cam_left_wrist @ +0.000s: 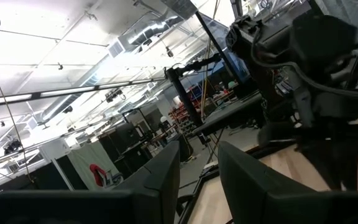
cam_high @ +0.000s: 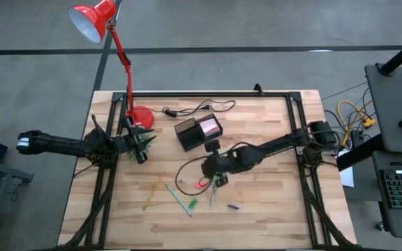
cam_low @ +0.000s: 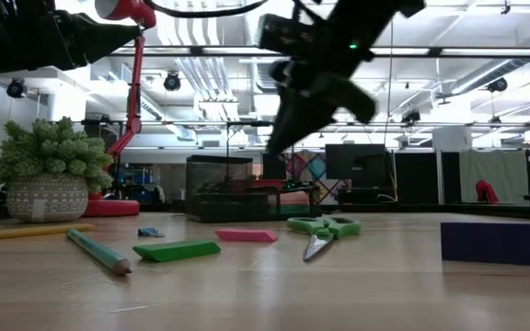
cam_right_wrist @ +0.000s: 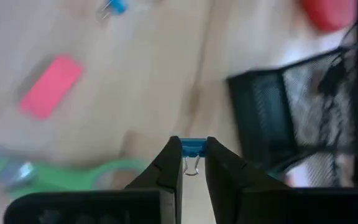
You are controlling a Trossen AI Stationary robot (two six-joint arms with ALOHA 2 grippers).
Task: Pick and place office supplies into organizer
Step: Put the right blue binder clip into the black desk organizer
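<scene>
The right gripper (cam_right_wrist: 191, 163) hung above the middle of the pale wooden table (cam_high: 257, 209), its dark fingers pinched on a small blue binder clip (cam_right_wrist: 192, 148) with wire loops. To my eye this was the carrying step: the clip was lifted and next had to travel toward the far edge, where the black mesh organizer tray (cam_high: 198, 132) stood, then be let go over an open compartment. On the boards lay the green-handled scissors (cam_low: 322, 230), a flat pink eraser-like piece (cam_low: 247, 235), a green one (cam_low: 177, 249), a green pencil (cam_low: 99, 251) and a purple block (cam_low: 495, 242). The left gripper (cam_left_wrist: 199, 180) waited near the left edge by the red lamp's base (cam_high: 141, 117), fingers apart on nothing. The tray's contents were hard to make out, only something pink showing.
</scene>
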